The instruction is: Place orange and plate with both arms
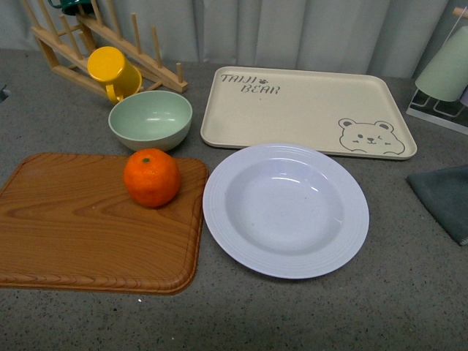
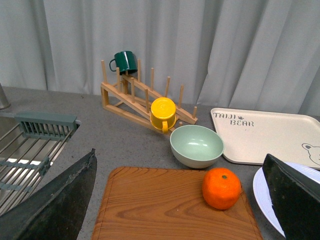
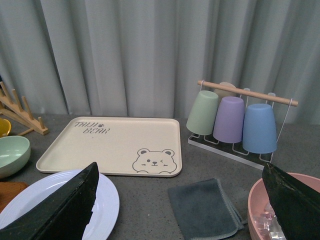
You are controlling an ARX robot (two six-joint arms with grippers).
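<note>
The orange (image 1: 151, 177) sits on the far right part of a wooden cutting board (image 1: 73, 234); it also shows in the left wrist view (image 2: 221, 187). The pale lavender-white plate (image 1: 285, 208) lies on the counter right of the board, empty; its rim shows in the left wrist view (image 2: 260, 192) and the right wrist view (image 3: 107, 202). My left gripper (image 2: 182, 207) is open, held above the board, the orange between its fingers' span. My right gripper (image 3: 180, 210) is open above a grey cloth (image 3: 205, 207). Neither arm shows in the front view.
A pale green bowl (image 1: 151, 119), yellow mug (image 1: 113, 72) on a wooden rack (image 1: 139, 47) and a cream bear-print tray (image 1: 307, 110) stand behind. A sink rack (image 2: 30, 150) lies far left. A cup stand (image 3: 235, 117) and a pink bowl (image 3: 265, 210) are at the right.
</note>
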